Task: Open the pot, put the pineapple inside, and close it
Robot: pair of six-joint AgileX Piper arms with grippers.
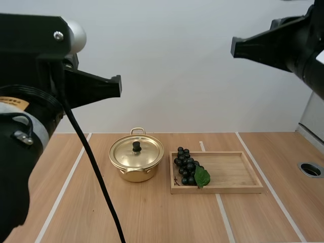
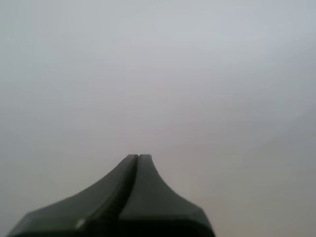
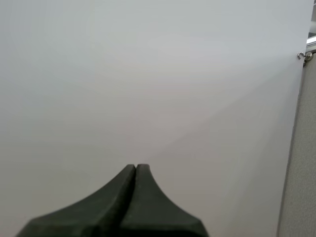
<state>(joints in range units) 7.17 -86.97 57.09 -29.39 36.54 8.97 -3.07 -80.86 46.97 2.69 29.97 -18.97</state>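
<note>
Your pot [image 1: 132,174] stands on the table [image 1: 152,217] with its lid [image 1: 136,152] on, just left of the tray [image 1: 238,172]. The fruit you have is a bunch of grapes [image 1: 186,166] lying in the tray's left end, near the pot. Your left gripper [image 1: 119,86] hangs high above the table, fingers pressed together on nothing. Your right gripper [image 1: 234,46] is raised too, fingers together and empty.

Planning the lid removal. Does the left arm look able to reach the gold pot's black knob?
Probably yes: nothing covers the round black knob on the gold metal lid; the left end effector hangs shut, high up.
</note>
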